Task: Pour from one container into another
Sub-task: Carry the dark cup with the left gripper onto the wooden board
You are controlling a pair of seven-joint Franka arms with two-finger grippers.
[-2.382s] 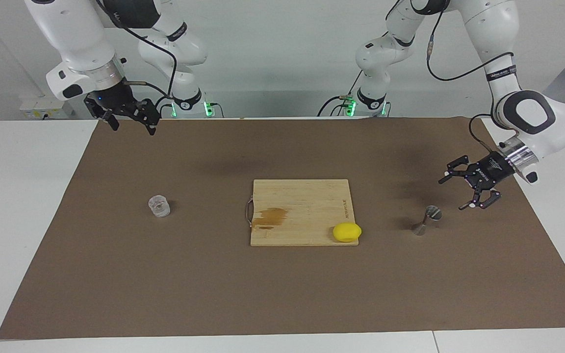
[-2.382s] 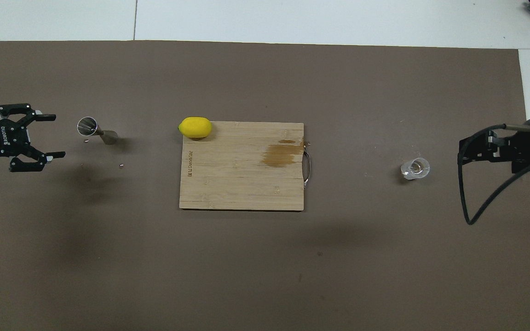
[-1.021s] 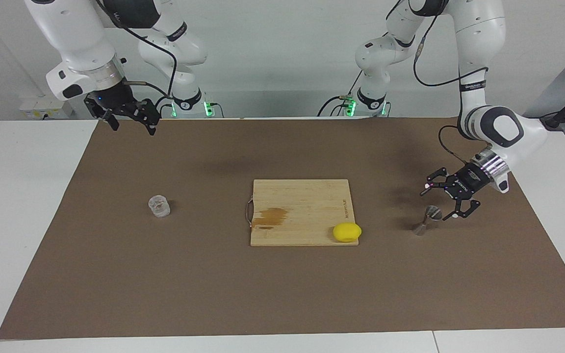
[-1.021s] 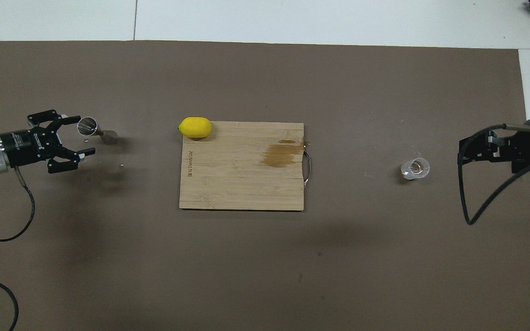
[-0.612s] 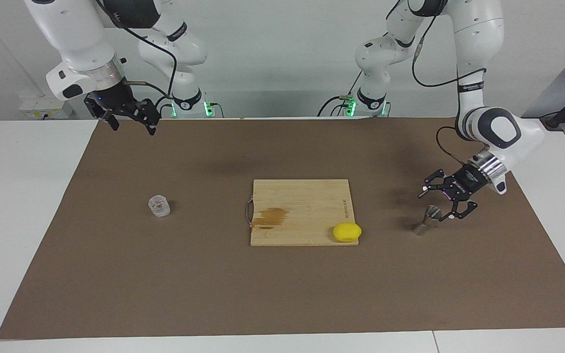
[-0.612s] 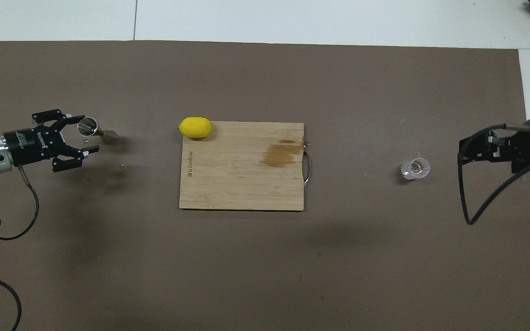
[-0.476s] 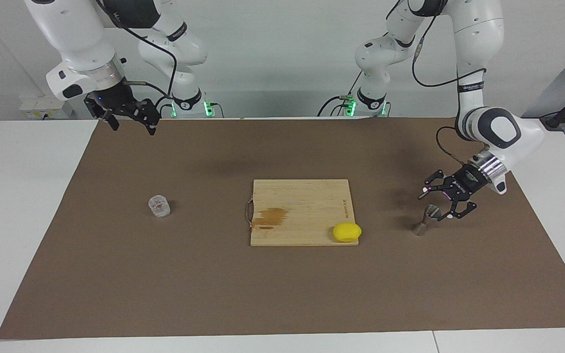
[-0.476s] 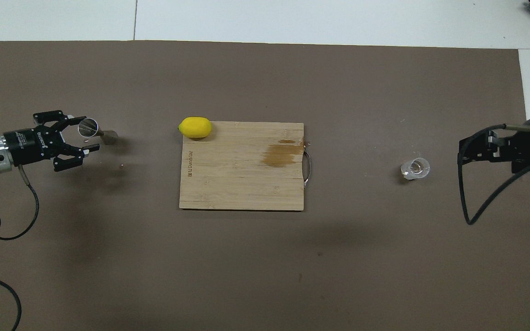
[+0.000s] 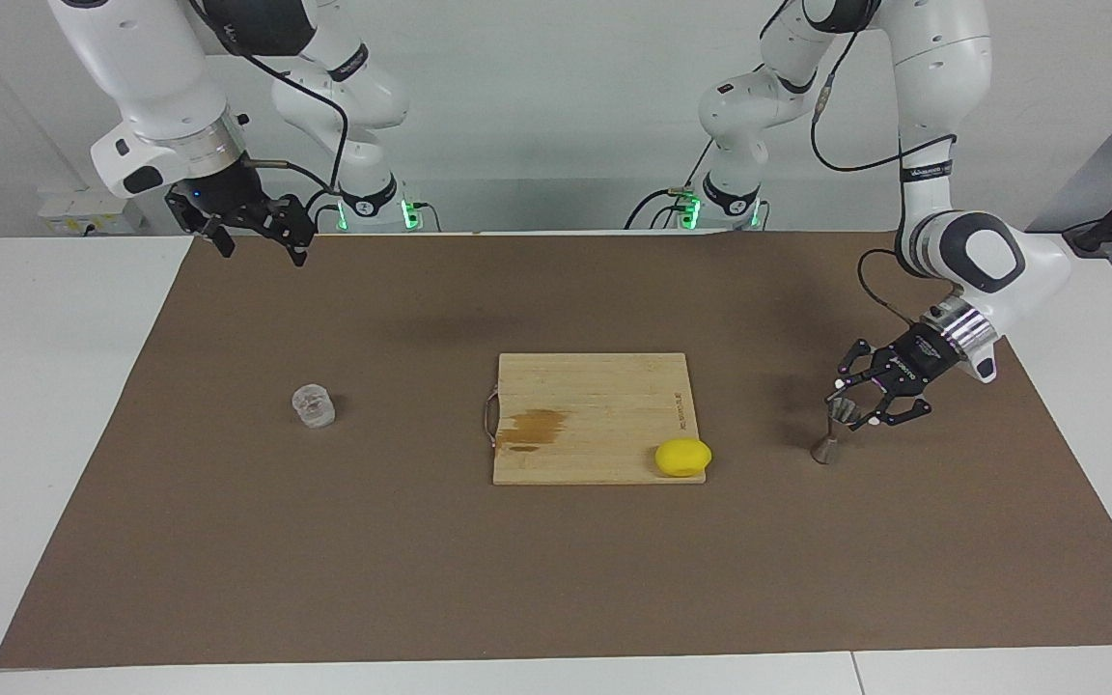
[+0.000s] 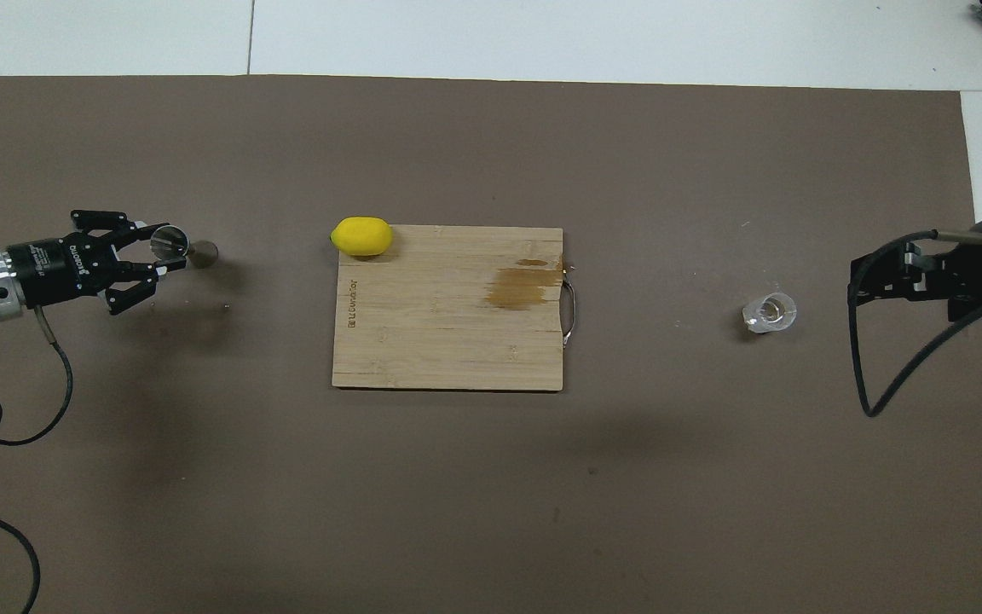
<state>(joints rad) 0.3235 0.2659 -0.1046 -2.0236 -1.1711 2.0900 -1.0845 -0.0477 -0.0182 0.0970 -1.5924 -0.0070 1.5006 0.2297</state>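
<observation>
In the overhead view, the left gripper (image 10: pixel 161 248) pinches the upper cone of the jigger (image 10: pixel 172 241), at the cutting board's (image 10: pixel 448 324) nine o'clock. A lemon (image 10: pixel 361 237) sits on the board's corner. The tumbler (image 10: pixel 770 312) stands at three o'clock. The right gripper (image 9: pixel 260 235) waits aloft, fingers spread. A grip that high on sloped steel could slip and topple the jigger. Both views show the jigger's foot on the mat.

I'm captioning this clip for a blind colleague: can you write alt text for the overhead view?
The left gripper closes around the upper cup of a small steel jigger at the left arm's end of a brown mat. A lemon lies at a corner of the central cutting board; a glass tumbler stands near the waiting right gripper.
</observation>
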